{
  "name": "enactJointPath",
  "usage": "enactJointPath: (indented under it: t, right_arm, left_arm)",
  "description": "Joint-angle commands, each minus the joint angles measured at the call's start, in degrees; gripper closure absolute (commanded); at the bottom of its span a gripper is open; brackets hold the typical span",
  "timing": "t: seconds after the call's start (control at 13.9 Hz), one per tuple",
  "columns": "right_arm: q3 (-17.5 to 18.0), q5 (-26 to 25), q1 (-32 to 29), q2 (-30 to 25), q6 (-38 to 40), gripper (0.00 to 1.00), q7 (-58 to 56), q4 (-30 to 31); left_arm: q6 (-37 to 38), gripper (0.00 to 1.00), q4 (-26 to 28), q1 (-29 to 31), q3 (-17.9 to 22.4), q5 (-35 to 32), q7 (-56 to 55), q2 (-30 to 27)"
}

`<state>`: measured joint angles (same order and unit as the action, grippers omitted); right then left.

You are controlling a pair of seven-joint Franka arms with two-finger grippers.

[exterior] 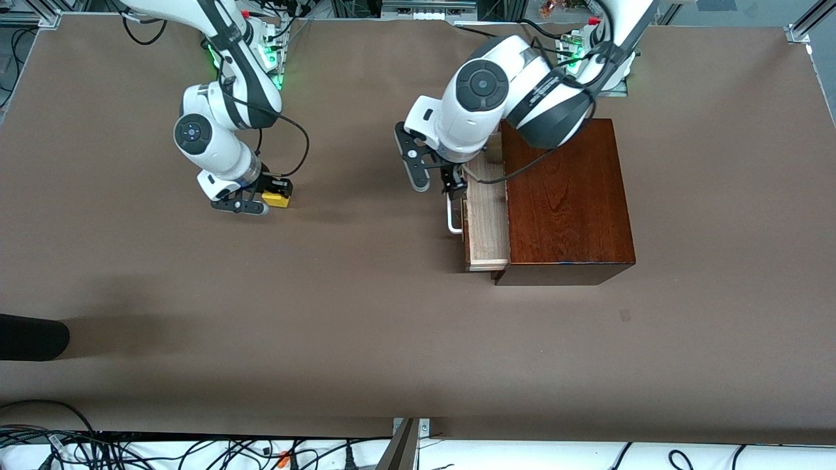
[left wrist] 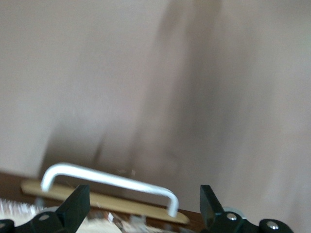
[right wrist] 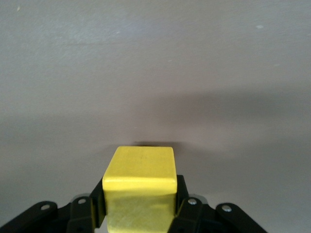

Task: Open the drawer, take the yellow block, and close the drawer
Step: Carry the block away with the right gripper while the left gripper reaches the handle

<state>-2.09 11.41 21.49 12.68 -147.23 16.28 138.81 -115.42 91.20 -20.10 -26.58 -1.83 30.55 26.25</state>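
My right gripper (exterior: 268, 194) (right wrist: 140, 206) is shut on the yellow block (exterior: 279, 200) (right wrist: 140, 167), low over the brown mat at the right arm's end of the table; whether the block touches the mat I cannot tell. The dark wooden box (exterior: 568, 202) stands toward the left arm's end. Its drawer (exterior: 486, 222) is partly pulled out, showing the pale tray, which looks bare. The white handle (exterior: 452, 219) (left wrist: 107, 177) sticks out from the drawer front. Above the drawer's front edge my left gripper (exterior: 454, 185) (left wrist: 143, 213) hangs open, its black fingers (left wrist: 77, 208) wide apart and touching nothing.
The brown mat (exterior: 392, 339) covers the whole table. A dark rounded object (exterior: 29, 336) pokes in at the table's edge on the right arm's end, near the front camera. Cables (exterior: 196, 450) lie along the near edge, off the mat.
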Motion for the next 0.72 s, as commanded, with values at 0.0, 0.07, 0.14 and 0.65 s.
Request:
enactJointPath:
  t: [0.0,0.07,0.14,0.65]
  right_arm:
    - [2.2,2.6,0.1,1.5,-3.4,0.96,-1.5,0.1]
    - [2.3,2.7,0.1,2.3,-3.7,0.96,-1.5,0.1]
    - [2.3,2.7,0.1,2.8,-4.0,0.96,-1.5,0.1]
    - [2.3,3.7,0.1,1.6,-3.4,0.0,-1.6,-0.3]
  left_arm:
    - [-2.6,0.0,-1.3,-2.4,0.2,-5.4,5.3,3.3]
    - [-3.8,0.0,-0.8,-2.5,0.1,-7.4,6.7,4.0]
    - [-5.7,0.0,-0.1,-2.4,0.1,-8.5,9.1,4.9]
    - [-5.8,0.0,4.2,-1.4,0.7,-12.1,13.2,5.6]
